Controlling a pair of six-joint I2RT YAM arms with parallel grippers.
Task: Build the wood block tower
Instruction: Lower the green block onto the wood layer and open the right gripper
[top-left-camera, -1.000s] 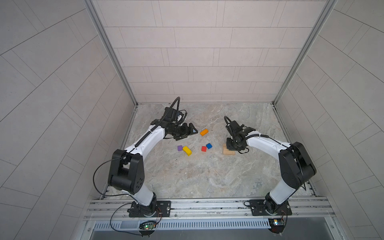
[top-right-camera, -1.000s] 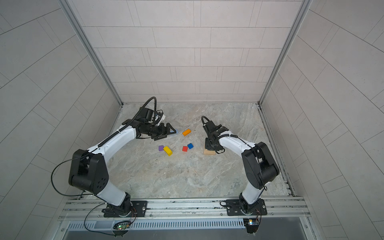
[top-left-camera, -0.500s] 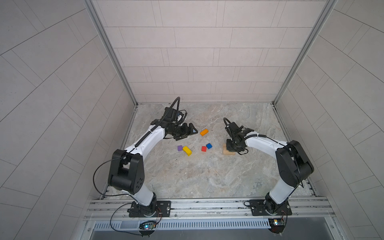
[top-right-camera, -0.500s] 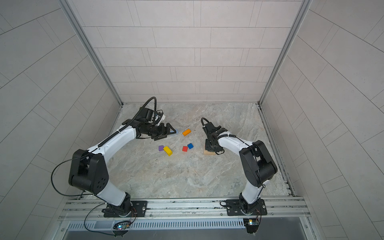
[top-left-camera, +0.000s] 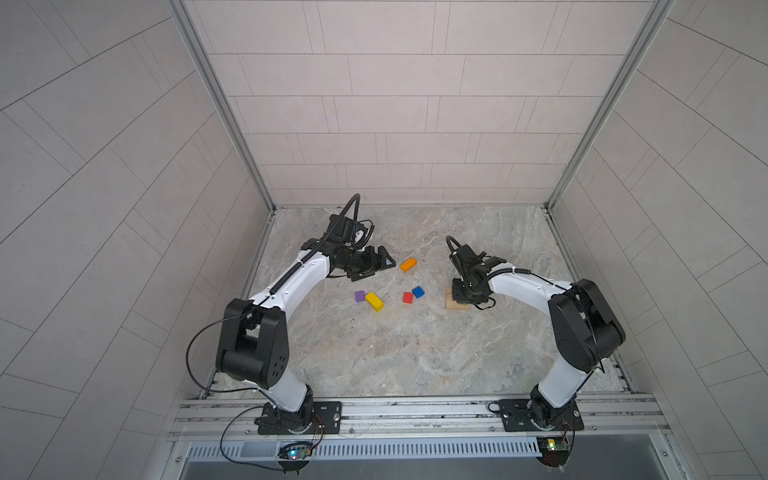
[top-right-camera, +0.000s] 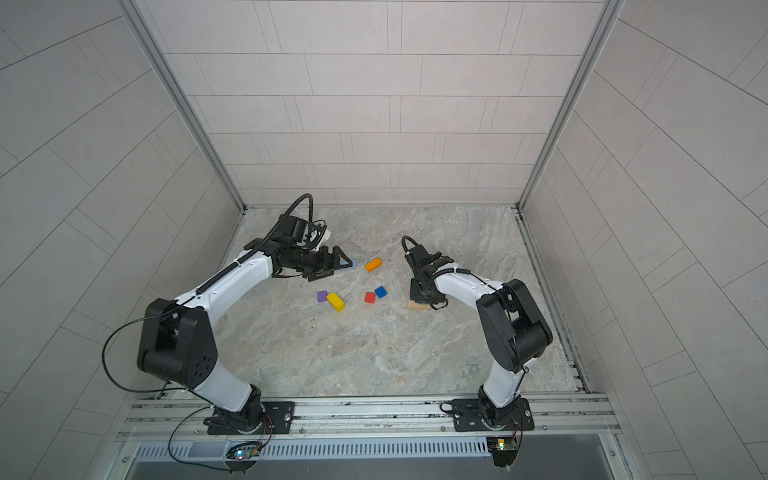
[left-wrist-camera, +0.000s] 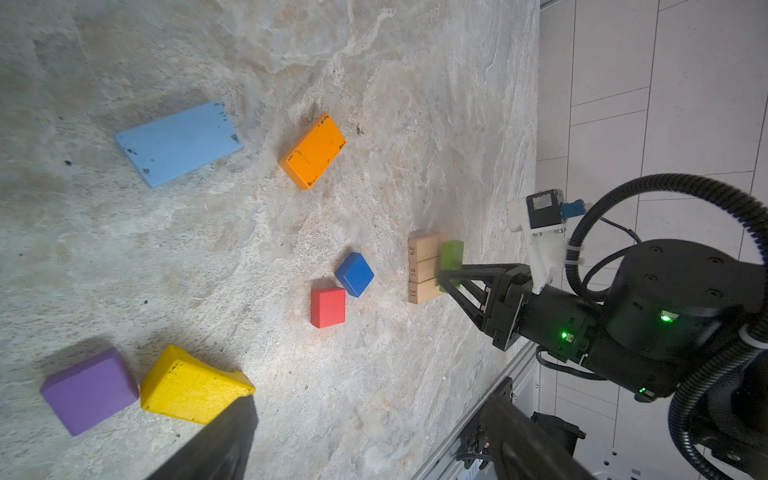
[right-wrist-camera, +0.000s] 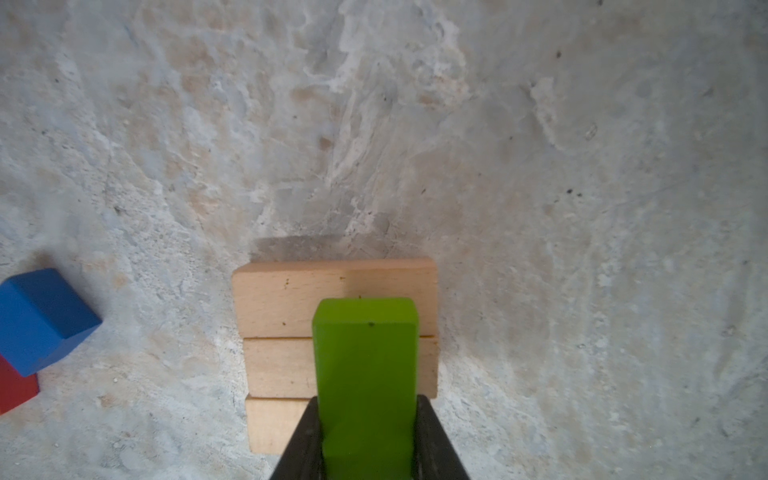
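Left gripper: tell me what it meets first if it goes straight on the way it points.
Likely the blue cube, or bare table just short of it; the open left gripper seems angled down toward the middle. Depth is hard to judge.

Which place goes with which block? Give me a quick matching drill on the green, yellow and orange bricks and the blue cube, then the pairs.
Things:
1. green brick
2. yellow brick
3. blue cube
4. orange brick

Places:
a. beside the red cube
b. clamped in the right tool, over the tan bars
c. on its own, touching nothing
d. beside the purple cube

Pairs: 1-b, 2-d, 3-a, 4-c.
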